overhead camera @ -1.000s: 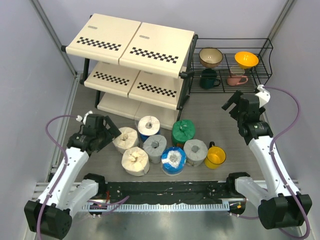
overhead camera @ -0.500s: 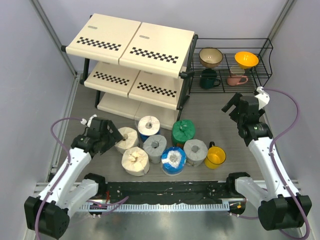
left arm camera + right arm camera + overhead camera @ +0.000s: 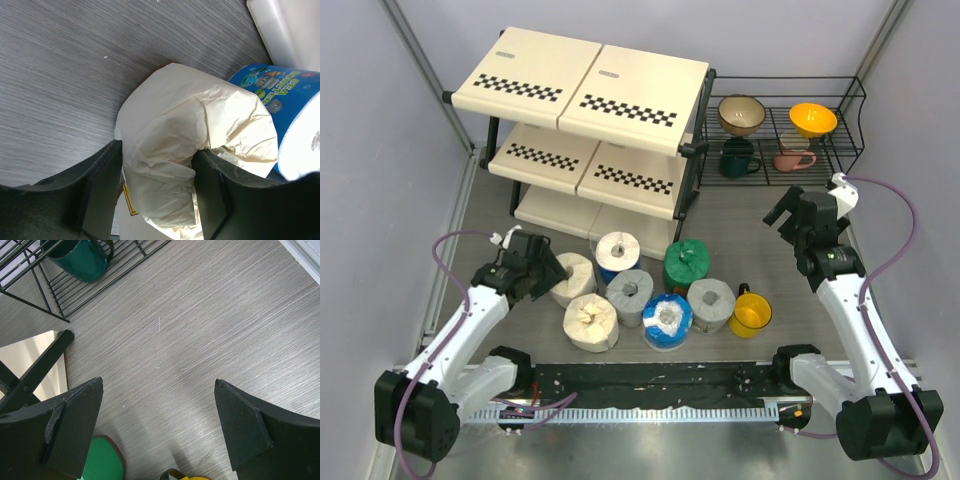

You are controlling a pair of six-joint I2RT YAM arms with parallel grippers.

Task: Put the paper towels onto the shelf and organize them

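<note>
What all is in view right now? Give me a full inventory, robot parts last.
shelf: one, cream-white with black checkered strips, back left
cream rolls: two, cream, left of the cluster in front of the shelf
grey rolls: two, grey, cluster middle and right
blue-and-white rolls: two, one front, one back
green roll: one, green, back right of cluster
yellow mug: one, yellow, right of cluster
wire rack: one, black, back right
bowls: two, tan and orange, on rack
cups: two, dark green and pink, on rack
left gripper: black, closed on rear cream roll
right gripper: black, open over table
</note>
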